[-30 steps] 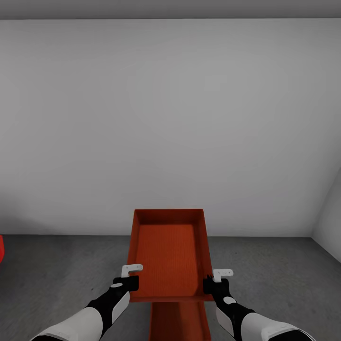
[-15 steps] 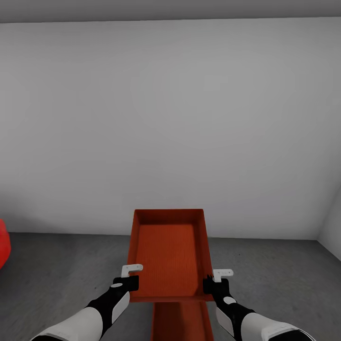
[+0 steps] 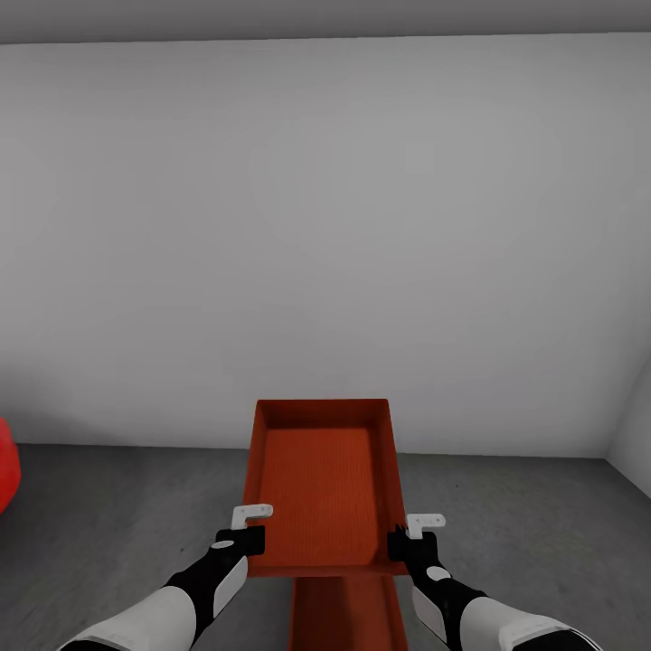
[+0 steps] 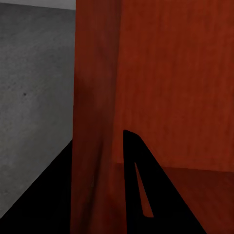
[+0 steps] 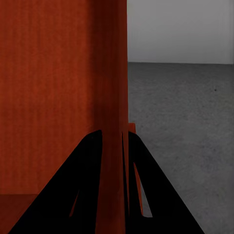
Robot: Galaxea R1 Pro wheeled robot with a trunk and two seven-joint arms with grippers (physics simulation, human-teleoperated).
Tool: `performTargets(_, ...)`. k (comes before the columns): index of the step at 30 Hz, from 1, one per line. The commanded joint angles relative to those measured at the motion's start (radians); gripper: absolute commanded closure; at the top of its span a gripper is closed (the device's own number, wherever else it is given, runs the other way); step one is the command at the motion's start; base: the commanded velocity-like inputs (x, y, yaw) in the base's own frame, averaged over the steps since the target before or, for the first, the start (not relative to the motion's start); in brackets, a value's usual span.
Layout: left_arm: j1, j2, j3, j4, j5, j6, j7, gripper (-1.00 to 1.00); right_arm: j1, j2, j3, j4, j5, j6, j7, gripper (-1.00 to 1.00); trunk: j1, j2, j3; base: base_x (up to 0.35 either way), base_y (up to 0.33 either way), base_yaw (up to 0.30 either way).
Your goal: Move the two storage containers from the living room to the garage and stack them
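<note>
While both claws clamp its near corners, the upper storage container [image 3: 324, 484] hangs between the left claw [image 3: 242, 540] and right claw [image 3: 403, 544], above the lower storage container [image 3: 344, 613]. Bare grey floor [image 3: 117, 515] spreads outward of each claw to the white wall [image 3: 325, 235]. Nothing has shifted since half a second ago. The right wrist view shows fingers [image 5: 87, 161] straddling a container wall [image 5: 111, 97].

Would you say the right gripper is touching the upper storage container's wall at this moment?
Touching. In the right wrist view the right gripper has one black finger on each face of the upper storage container wall, with no gap showing.
</note>
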Motion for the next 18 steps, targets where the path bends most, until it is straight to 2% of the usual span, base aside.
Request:
performTargets(1,-0.001,0.016,0.013,-0.005,-0.009,-0.020,0.012,1.00,-0.001,-0.013,-0.054,0.003,-0.031,-0.005,-0.001,1.00,0.000,-0.001,-0.002,0.000,0.000,0.000)
performTargets(6,-0.001,0.016,0.013,-0.005,-0.009,-0.020,0.012,1.00,-0.001,-0.013,-0.054,0.003,-0.031,-0.006,-0.001,1.00,0.000,-0.001,-0.002,0.000,0.000,0.000)
performTargets(18,-0.001,0.016,0.013,-0.005,-0.009,-0.020,0.012,1.00,-0.001,-0.013,-0.054,0.003,-0.031,-0.005,-0.001,1.00,0.000,-0.001,-0.019,0.000,0.000,0.064)
